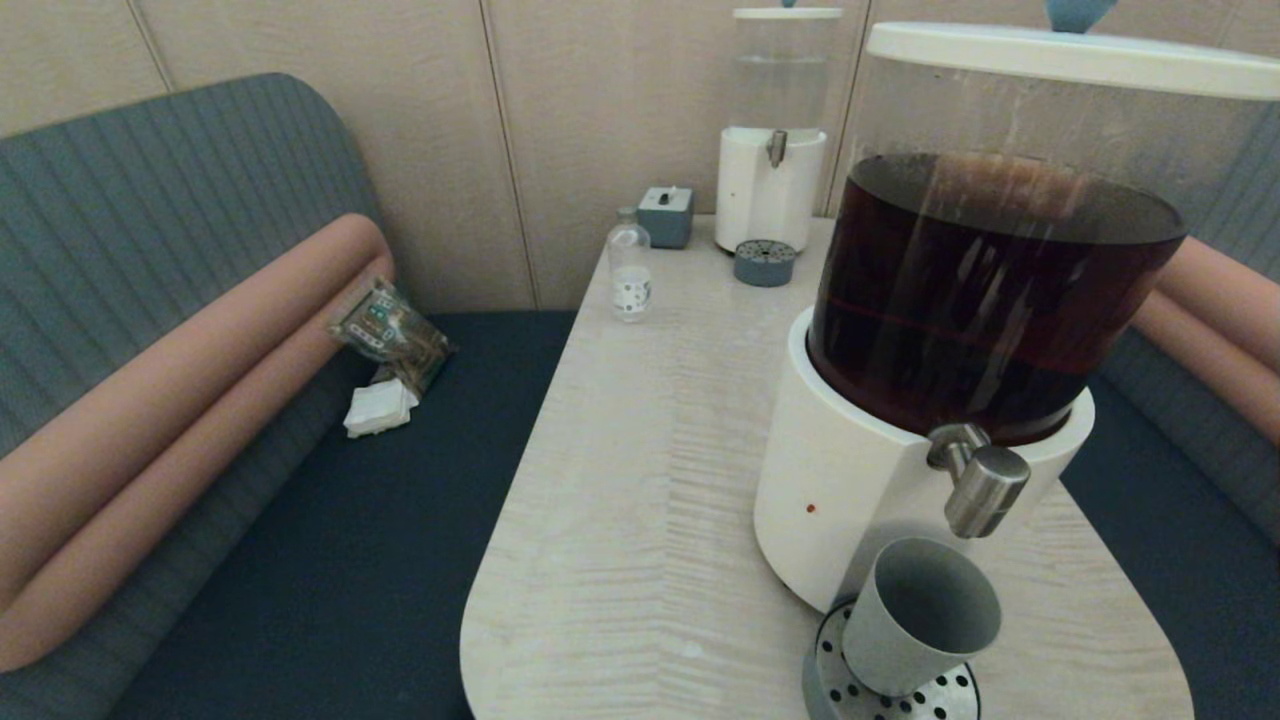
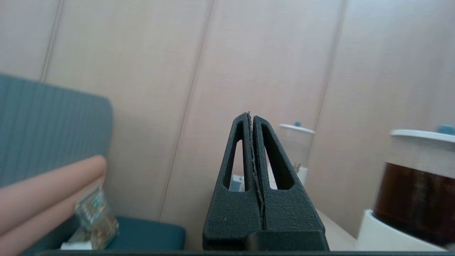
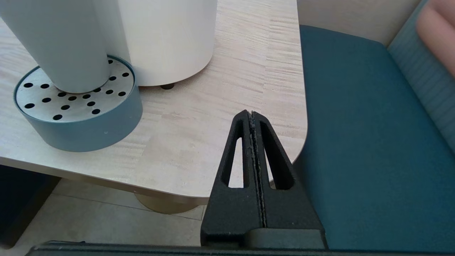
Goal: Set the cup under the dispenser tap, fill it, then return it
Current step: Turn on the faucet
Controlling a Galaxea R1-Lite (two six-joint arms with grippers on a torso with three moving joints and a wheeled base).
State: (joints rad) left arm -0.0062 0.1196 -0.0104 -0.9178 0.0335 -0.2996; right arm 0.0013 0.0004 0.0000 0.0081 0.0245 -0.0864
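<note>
The grey cup (image 1: 920,615) stands upright on the perforated drip tray (image 1: 880,695), directly below the brushed-steel dispenser tap (image 1: 985,490) of the big white-based dispenser (image 1: 850,500) holding dark brown liquid. In the right wrist view the cup (image 3: 60,46) rests on the drip tray (image 3: 78,117). My right gripper (image 3: 252,115) is shut and empty, low by the table's near right corner, apart from the cup. Off to the left of the table my left gripper (image 2: 250,117) hangs shut and empty, facing the wall. Neither gripper shows in the head view.
At the table's (image 1: 640,480) far end stand a small clear-liquid dispenser (image 1: 775,170) with its own drip tray (image 1: 765,262), a clear small bottle (image 1: 630,265) and a grey box (image 1: 665,215). A snack packet (image 1: 385,330) and tissue lie on the left bench. Benches flank the table.
</note>
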